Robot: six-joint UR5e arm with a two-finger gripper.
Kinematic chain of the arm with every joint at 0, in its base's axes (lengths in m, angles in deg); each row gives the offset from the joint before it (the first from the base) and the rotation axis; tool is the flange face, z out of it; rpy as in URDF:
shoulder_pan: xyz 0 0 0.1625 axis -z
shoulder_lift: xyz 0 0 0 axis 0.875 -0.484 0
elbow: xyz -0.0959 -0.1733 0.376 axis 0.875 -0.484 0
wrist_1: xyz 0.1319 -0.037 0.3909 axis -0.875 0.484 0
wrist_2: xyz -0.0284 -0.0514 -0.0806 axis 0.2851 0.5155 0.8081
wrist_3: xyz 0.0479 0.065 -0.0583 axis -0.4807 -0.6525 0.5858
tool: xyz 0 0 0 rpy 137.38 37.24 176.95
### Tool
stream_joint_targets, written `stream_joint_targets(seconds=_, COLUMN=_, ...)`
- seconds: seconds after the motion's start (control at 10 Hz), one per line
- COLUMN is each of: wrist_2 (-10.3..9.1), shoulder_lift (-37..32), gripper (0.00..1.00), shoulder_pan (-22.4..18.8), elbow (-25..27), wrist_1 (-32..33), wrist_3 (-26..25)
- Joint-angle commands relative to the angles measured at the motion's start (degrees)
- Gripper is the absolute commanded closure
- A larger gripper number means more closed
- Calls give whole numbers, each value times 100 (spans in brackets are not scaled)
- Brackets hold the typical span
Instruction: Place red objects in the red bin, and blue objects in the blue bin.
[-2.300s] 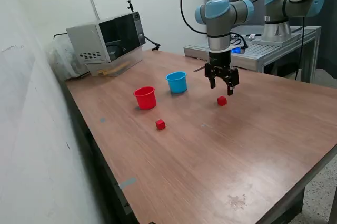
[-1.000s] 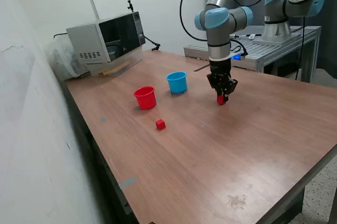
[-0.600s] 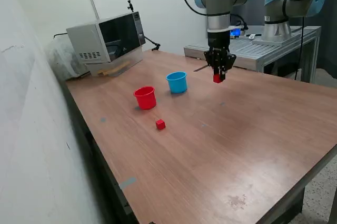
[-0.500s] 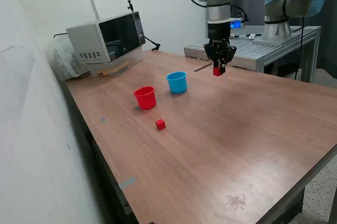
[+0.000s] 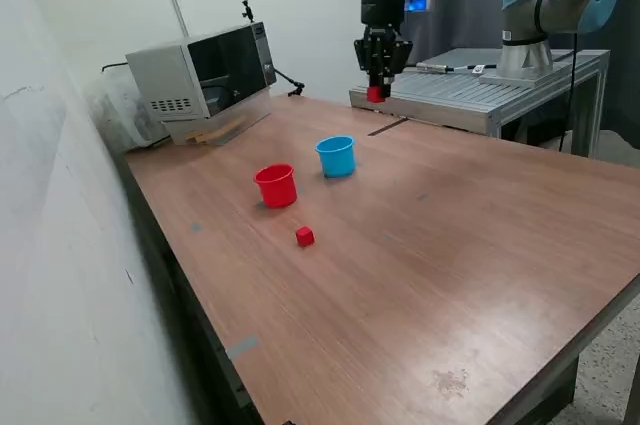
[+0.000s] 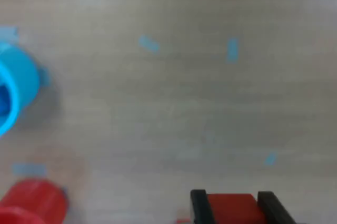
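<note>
The two-finger black pincer (image 5: 377,86) is seen raised high above the far part of the surface, closed down to the width of a small solid red cube (image 5: 376,94), which is held between its black fingertips (image 6: 199,206); in the wrist view the same cube (image 6: 232,207) is shown clamped squarely between them. The small round tapered red plastic cup (image 5: 276,185) is placed well apart from the pincer, toward the exterior view's left, with the light-blue plastic cup of like shape (image 5: 337,156) just beside it and nearer the pincer. A second small red cube (image 5: 305,236) is left lying on the surface in front of the red cup. No dark blue cubes can be made out on the surface. The chief risk is judged to be a release over the wrong cup, since the blue one is met first; a drop from this height might also cause the cube to strike a rim and bounce away. The brown wood-grain surface (image 5: 450,275) is marked with small bits of blue tape. A grey microwave oven (image 5: 203,75) is set at its far corner by a white wall, and a second robot arm (image 5: 555,5) is mounted on a metal bench behind.
</note>
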Motion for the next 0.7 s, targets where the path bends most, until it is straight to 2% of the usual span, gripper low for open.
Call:
stream_joint_targets(seconds=0.0, wrist_2=-2, shoulder_lift=461, gripper=100, shoulder_pan=451, elbow=-709, wrist_1=-13, wrist_3=1)
stream_joint_targets(seconds=0.4, wrist_2=24, shoulder_lift=1541, gripper=100, shoulder_pan=1146, elbow=-1659, wrist_1=-5, wrist_3=1)
stream_joint_targets(seconds=0.6, wrist_2=24, shoulder_lift=1921, gripper=100, shoulder_pan=1253, elbow=-1915, wrist_1=4, wrist_3=-8)
